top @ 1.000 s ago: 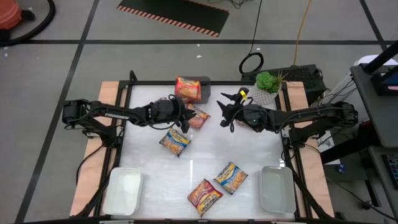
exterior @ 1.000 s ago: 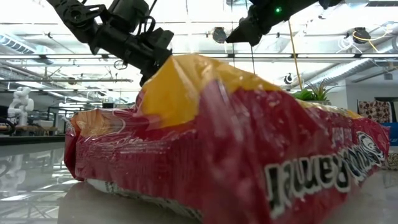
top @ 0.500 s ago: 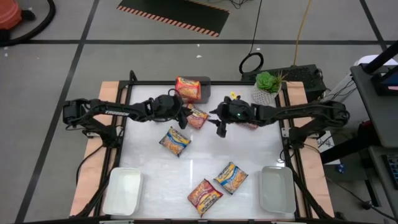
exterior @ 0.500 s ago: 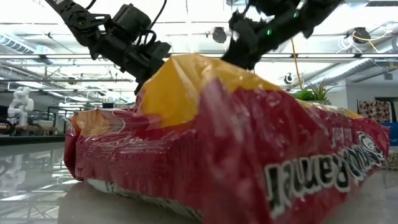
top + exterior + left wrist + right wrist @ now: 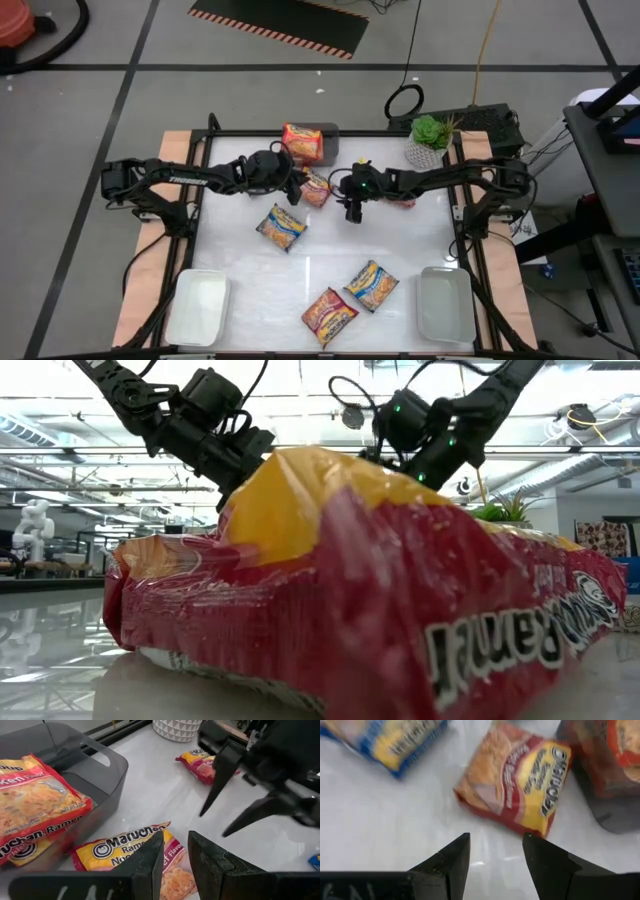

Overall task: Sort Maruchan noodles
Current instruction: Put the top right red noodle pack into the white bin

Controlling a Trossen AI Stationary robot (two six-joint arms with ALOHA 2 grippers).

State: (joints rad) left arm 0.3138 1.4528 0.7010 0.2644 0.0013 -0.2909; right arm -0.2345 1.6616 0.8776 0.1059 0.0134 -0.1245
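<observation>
A red-and-yellow Maruchan packet [image 5: 318, 187] [image 5: 120, 851] [image 5: 515, 785] lies flat on the white table near the grey bin [image 5: 325, 133]. The bin holds another red packet [image 5: 301, 142]. My left gripper [image 5: 297, 192] [image 5: 175, 855] stands at this packet's left end, open by a narrow gap with nothing between its fingers. My right gripper [image 5: 351, 211] [image 5: 495, 852] hangs open just right of the packet, tipped down at the bare table. A blue-and-yellow packet [image 5: 282, 226] lies nearer. Three more packets lie apart [image 5: 371, 285] [image 5: 330, 312] [image 5: 200, 762]. My left gripper's fingertips [image 5: 150, 855] stand in front of the red-and-yellow packet's end [image 5: 167, 832], slanting down from the table's left. Whether they touch it, I cannot tell.
Two white trays stand at the near corners [image 5: 197, 305] [image 5: 445, 303]. A potted plant [image 5: 430, 135] sits at the far right. In the low view one red packet [image 5: 380, 610] fills the foreground and hides both grippers' fingertips.
My right gripper has come down from above the table and gone toward the table's left, to the red-and-yellow packet. It has rolled at the wrist and tipped down, its fingers still apart. No packet has moved.
</observation>
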